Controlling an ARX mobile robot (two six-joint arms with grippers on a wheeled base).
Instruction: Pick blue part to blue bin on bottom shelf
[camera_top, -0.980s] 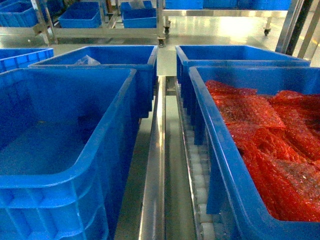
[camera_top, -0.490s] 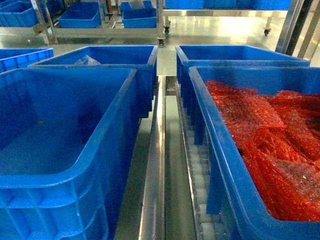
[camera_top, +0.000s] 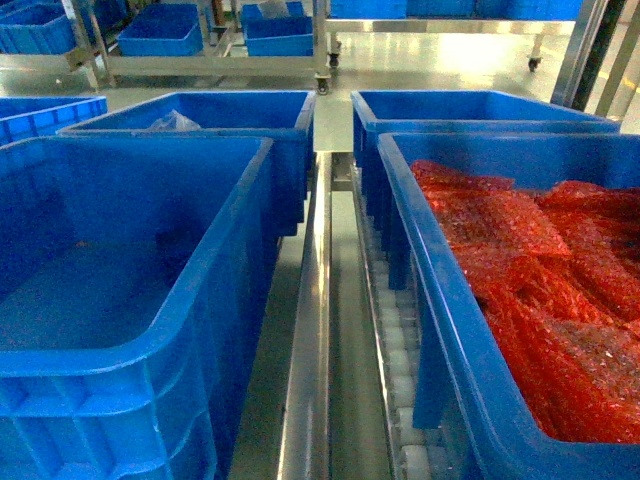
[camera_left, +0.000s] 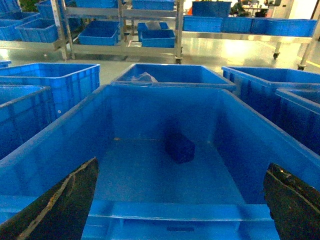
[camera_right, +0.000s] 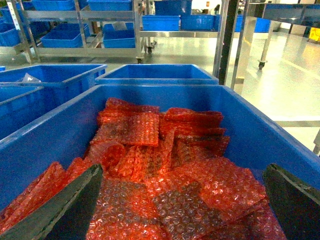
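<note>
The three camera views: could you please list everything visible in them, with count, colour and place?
Large blue plastic crate: one, blue, near left; holds one dark blue block-shaped part on its floor.
Large blue plastic crate of red bubble-wrap bags: one, near right; bags many, red.
Further blue crates: two behind these; the left one holds clear plastic wrap.
Silver steel rack rail with white rollers: between the near crates.
Background shelving with blue bins: several.
Left hand: fingers apart, empty.
Right hand: fingers apart, empty.

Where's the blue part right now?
The blue part lies on the floor of the near left bin, toward its back wall, in the left wrist view; the head view doesn't show it clearly.
</note>
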